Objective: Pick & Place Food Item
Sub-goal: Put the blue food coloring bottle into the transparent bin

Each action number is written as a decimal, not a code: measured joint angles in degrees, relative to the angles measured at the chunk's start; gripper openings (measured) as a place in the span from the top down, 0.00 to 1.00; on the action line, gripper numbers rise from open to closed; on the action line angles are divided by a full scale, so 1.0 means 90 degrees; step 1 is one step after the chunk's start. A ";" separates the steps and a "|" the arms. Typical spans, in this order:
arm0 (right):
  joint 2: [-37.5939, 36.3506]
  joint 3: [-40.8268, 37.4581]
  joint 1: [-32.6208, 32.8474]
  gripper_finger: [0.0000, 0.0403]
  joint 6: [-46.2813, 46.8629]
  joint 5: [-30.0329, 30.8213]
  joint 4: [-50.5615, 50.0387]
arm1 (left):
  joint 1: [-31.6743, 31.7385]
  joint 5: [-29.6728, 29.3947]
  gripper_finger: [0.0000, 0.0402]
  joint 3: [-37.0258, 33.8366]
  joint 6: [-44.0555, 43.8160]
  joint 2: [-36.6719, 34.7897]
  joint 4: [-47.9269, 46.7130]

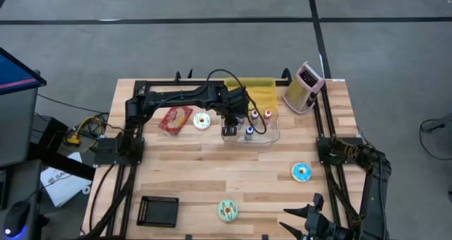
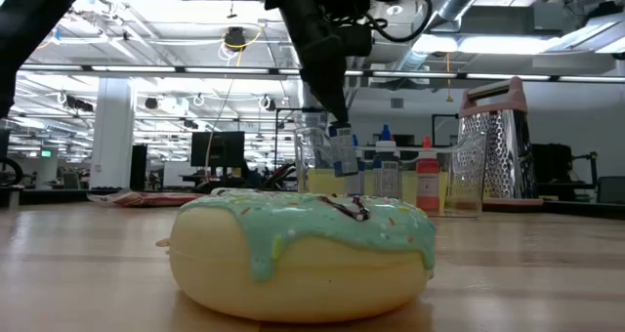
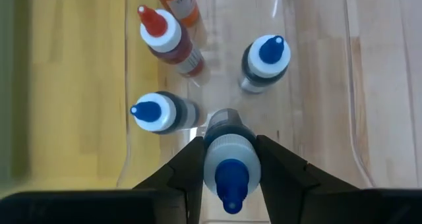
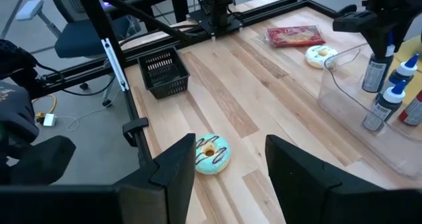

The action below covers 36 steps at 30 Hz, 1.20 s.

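Left gripper (image 3: 229,159) jaws are clamped on a blue-capped bottle (image 3: 229,159) above the clear tray (image 1: 268,135), as its wrist view confirms. Right gripper (image 4: 227,159) waits at the counter's (image 1: 212,169) near-right corner, jaws parted, empty; its view and the high view show them.

High view looks straight down on the whole surface (image 1: 212,176); low view sits at surface height, very near the green doughnut (image 2: 305,254); both share the clear bin (image 1: 251,130).

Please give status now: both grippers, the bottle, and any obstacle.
Left gripper shut on blue-capped bottle, over clear tray. Right gripper open, parked. Four bottles close below.
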 joint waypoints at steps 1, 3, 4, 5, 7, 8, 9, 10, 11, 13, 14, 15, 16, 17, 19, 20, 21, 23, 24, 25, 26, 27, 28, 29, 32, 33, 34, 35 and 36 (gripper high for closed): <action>0.0000 0.0000 0.0014 0.57 -0.0012 0.0000 0.0000 | 0.0000 0.0030 0.73 -0.0004 -0.0010 0.0031 0.0011; 0.0000 0.0000 0.0017 0.57 -0.0017 0.0000 0.0000 | 0.0000 0.0063 0.73 -0.0014 -0.0031 0.0096 -0.0025; 0.0000 0.0000 0.0018 0.57 -0.0017 0.0000 0.0000 | -0.0005 0.0063 0.73 -0.0016 -0.0034 0.0163 -0.0042; 0.0000 0.0000 0.0022 0.57 -0.0017 0.0000 0.0002 | -0.0013 0.0063 0.73 -0.0016 -0.0037 0.0217 -0.0001; 0.0000 0.0000 0.0024 0.57 -0.0017 0.0000 0.0000 | -0.0019 0.0066 0.73 -0.0016 -0.0039 0.0322 -0.0072; 0.0000 0.0000 0.0024 0.57 -0.0017 0.0000 0.0000 | -0.0019 0.0066 0.73 -0.0021 -0.0042 0.0338 -0.0097; 0.0000 0.0000 0.0024 0.57 -0.0017 0.0000 0.0000 | -0.0019 0.0066 0.73 -0.0022 -0.0042 0.0357 -0.0099; 0.0000 0.0000 0.0027 0.57 -0.0017 0.0000 0.0000 | -0.0019 0.0068 0.73 -0.0014 -0.0048 0.0369 -0.0044; 0.0000 0.0000 0.0027 0.57 -0.0015 0.0000 0.0000 | -0.0019 0.0082 0.73 -0.0013 -0.0058 0.0377 -0.0009; 0.0000 0.0000 0.0032 0.57 -0.0017 0.0000 0.0000 | -0.0019 0.0095 0.73 -0.0016 -0.0076 0.0401 -0.0083; 0.0000 0.0000 0.0036 0.57 -0.0017 0.0000 0.0002 | -0.0019 0.0101 0.73 -0.0016 -0.0076 0.0420 -0.0057; 0.0000 0.0000 0.0047 0.57 -0.0017 0.0000 0.0000 | -0.0019 0.0105 0.73 -0.0016 -0.0078 0.0452 -0.0023; 0.0000 0.0000 0.0056 0.57 -0.0017 0.0001 0.0000 | -0.0019 0.0107 0.73 -0.0016 -0.0078 0.0473 -0.0024; 0.0000 0.0000 0.0061 0.57 -0.0017 0.0001 0.0000 | -0.0019 0.0105 0.73 -0.0018 -0.0080 0.0486 -0.0048; 0.0000 0.0000 0.0076 0.57 -0.0017 0.0000 0.0000 | -0.0019 0.0105 0.73 -0.0016 -0.0078 0.0494 -0.0010; 0.0000 0.0000 0.0099 0.57 -0.0017 0.0002 0.0000 | -0.0019 0.0109 0.73 -0.0011 -0.0086 0.0502 0.0036; 0.0000 0.0000 0.0108 0.57 -0.0017 0.0002 0.0000 | -0.0019 0.0123 0.73 -0.0011 -0.0135 0.0513 0.0021; 0.0000 0.0000 0.0102 0.57 -0.0017 0.0002 0.0000 | -0.0019 0.0200 0.73 -0.0016 -0.0175 0.0530 -0.0057; 0.0000 0.0000 0.0106 0.57 -0.0017 0.0002 0.0001 | -0.0019 0.0208 0.73 -0.0016 -0.0178 0.0530 -0.0047; 0.0000 0.0000 0.0107 0.57 -0.0017 0.0002 0.0002 | -0.0019 0.0213 0.73 -0.0016 -0.0176 0.0530 -0.0026; 0.0000 0.0000 0.0107 0.57 -0.0017 0.0002 0.0002 | -0.0019 0.0214 0.73 -0.0015 -0.0183 0.0530 -0.0018; 0.0000 0.0000 0.0107 0.57 -0.0017 0.0002 0.0005 | -0.0019 0.0215 0.73 -0.0016 -0.0199 0.0530 -0.0029; 0.0000 0.0000 0.0107 0.57 -0.0017 0.0002 0.0005 | -0.0019 0.0216 0.73 -0.0016 -0.0211 0.0530 -0.0054; 0.0000 0.0000 0.0107 0.57 -0.0017 0.0002 0.0003 | -0.0019 0.0216 0.73 -0.0016 -0.0219 0.0530 -0.0090; 0.0000 0.0000 0.0107 0.57 -0.0017 0.0002 0.0005 | -0.0019 0.0214 0.73 -0.0016 -0.0284 0.0530 -0.0172; 0.0000 0.0000 0.0107 0.57 -0.0017 0.0002 0.0007 | -0.0019 0.0216 0.73 -0.0016 -0.0318 0.0530 -0.0184; 0.0000 0.0000 0.0108 0.57 -0.0017 0.0002 0.0007 | -0.0019 0.0214 0.73 -0.0016 -0.0342 0.0530 -0.0180; 0.0000 0.0000 0.0117 0.57 -0.0017 0.0002 0.0007 | -0.0019 0.0214 0.73 -0.0016 -0.0347 0.0530 -0.0177; 0.0000 0.0000 0.0129 0.57 -0.0017 0.0004 0.0009 | -0.0019 0.0212 0.73 -0.0016 -0.0354 0.0530 -0.0185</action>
